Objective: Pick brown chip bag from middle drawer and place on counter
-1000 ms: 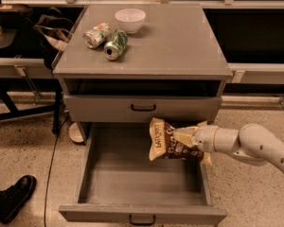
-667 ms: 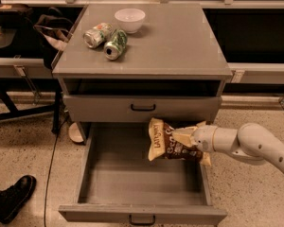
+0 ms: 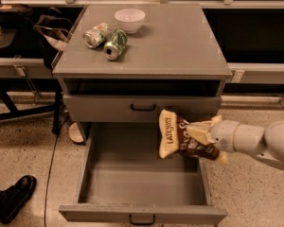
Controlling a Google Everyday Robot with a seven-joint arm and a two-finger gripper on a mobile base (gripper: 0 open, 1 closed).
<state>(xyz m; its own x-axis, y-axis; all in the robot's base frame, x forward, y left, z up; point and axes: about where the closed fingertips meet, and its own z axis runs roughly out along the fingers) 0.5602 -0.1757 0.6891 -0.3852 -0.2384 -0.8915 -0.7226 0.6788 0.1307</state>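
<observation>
The brown chip bag [image 3: 176, 139] hangs in the air over the right rear part of the open middle drawer [image 3: 132, 183], clear of its floor. My gripper [image 3: 200, 135] reaches in from the right and is shut on the bag's right end. The bag's cream end with lettering points left. The drawer is pulled far out and holds nothing else that I can see. The counter [image 3: 180, 46] lies above and behind the bag, at the top of the cabinet.
Two soda cans [image 3: 105, 38] lie on their sides at the counter's back left, next to a white bowl [image 3: 129, 19]. A closed drawer front with a black handle [image 3: 143, 107] sits just behind the bag. A shoe [image 3: 12, 197] is on the floor at the left.
The gripper has carried the bag slightly up and to the right. The drawer, cans and bowl have not moved.
</observation>
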